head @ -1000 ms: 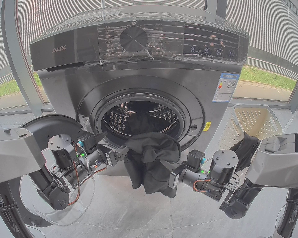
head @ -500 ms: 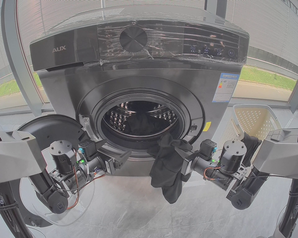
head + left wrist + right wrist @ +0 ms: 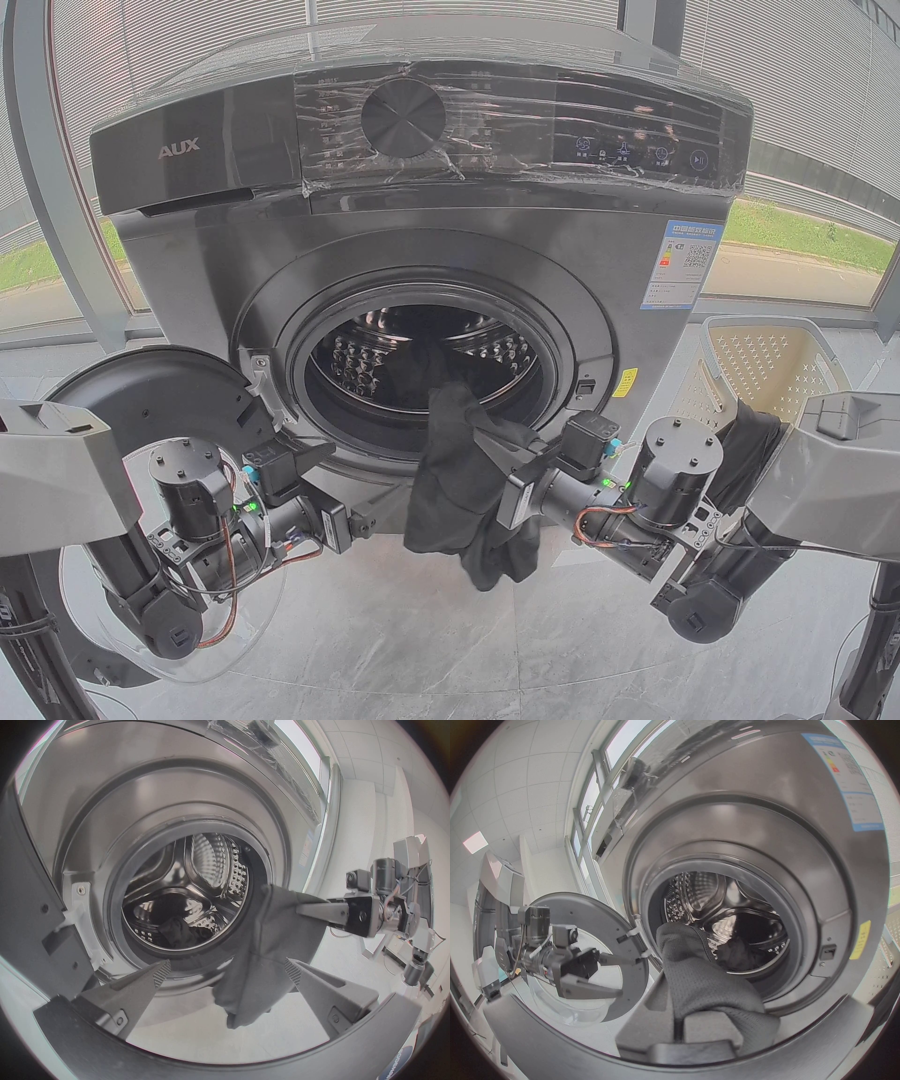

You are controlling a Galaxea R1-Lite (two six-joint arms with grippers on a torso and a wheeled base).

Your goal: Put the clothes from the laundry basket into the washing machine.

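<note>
One dark, crumpled garment [image 3: 450,497] hangs clamped in right gripper [image 3: 489,448]; left gripper [image 3: 226,967] gapes.

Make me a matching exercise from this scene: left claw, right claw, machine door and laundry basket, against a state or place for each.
1 left claw
2 right claw
3 machine door
4 laundry basket

A swung open at the robot's left
B open, holding nothing
C right of the washing machine
D shut on the dark garment

Pairs: 1-B, 2-D, 3-A, 4-C
</note>
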